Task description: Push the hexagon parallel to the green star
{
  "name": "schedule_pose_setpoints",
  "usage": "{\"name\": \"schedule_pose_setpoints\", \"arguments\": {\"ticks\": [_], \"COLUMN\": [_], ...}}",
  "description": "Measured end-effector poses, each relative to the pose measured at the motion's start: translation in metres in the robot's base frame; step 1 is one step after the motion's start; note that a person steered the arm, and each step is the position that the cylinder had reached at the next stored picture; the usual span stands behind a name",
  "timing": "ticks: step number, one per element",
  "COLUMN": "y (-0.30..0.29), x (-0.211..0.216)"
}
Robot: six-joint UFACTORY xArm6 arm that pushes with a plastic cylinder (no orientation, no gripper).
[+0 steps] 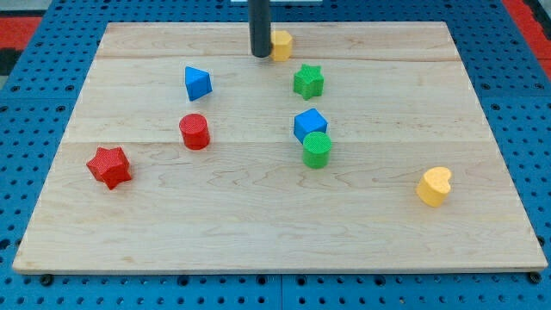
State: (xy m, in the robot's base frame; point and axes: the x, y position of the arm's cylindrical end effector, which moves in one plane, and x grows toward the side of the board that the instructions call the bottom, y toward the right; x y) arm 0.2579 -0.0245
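My tip (260,54) is near the view's top centre, touching or right beside the left side of a yellow hexagon (282,45), which the rod partly hides. The green star (308,81) lies just below and to the right of the yellow hexagon. A blue block (309,124), cube-like, sits lower down near the board's middle, with a green cylinder (316,149) touching its lower edge.
A blue triangular block (197,83) lies at upper left. A red cylinder (195,132) and a red star (109,166) are on the left. A yellow heart (435,186) is at lower right. The wooden board (155,232) sits on blue pegboard.
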Motion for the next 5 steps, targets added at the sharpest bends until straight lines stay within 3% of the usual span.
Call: {"name": "schedule_pose_setpoints", "arguments": {"ticks": [1,2,3,5], "y": [-0.021,0.038,0.096,0.139], "x": [-0.03,-0.014,0.028,0.006]}}
